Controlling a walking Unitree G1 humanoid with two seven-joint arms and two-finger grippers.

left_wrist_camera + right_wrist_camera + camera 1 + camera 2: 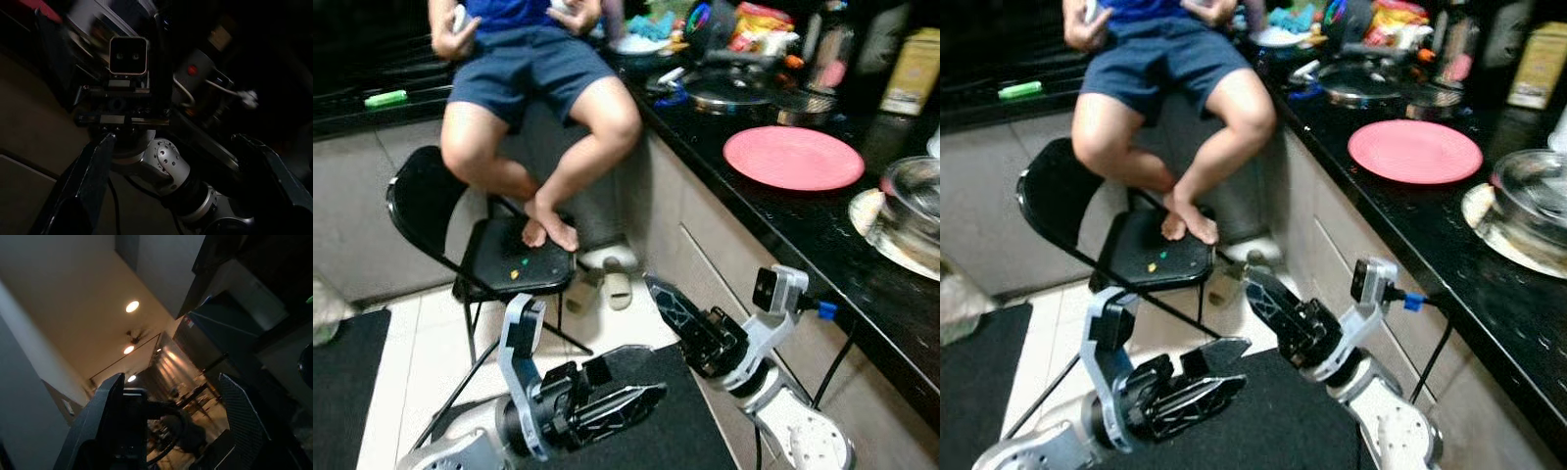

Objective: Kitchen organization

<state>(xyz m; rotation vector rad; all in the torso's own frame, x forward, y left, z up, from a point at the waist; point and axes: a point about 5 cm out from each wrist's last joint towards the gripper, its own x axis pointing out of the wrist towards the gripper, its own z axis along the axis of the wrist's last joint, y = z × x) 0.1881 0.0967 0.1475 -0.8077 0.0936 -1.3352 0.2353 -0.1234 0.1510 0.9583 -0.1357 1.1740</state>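
Note:
A pink plate (793, 157) lies on the black countertop (822, 255) at my right. Past it stands a lidded pan (734, 88), and a glass bowl (913, 201) sits on a plate at the far right edge. Both arms are held low in front of me, slightly above counter height. My left gripper (631, 384) points to the right over a dark floor mat (646, 441), open and holding nothing. My right gripper (683, 302) points up and to the left beside the counter, also open and empty. The left wrist view looks between its fingers (93, 181) at my right arm.
A person sits on the counter with feet on a black folding chair (514, 259) straight ahead. Slippers (607, 279) lie by the chair. Packets, a bottle and a yellow box (913, 69) crowd the counter's far end. Pale tiled floor (421, 343) lies to the left.

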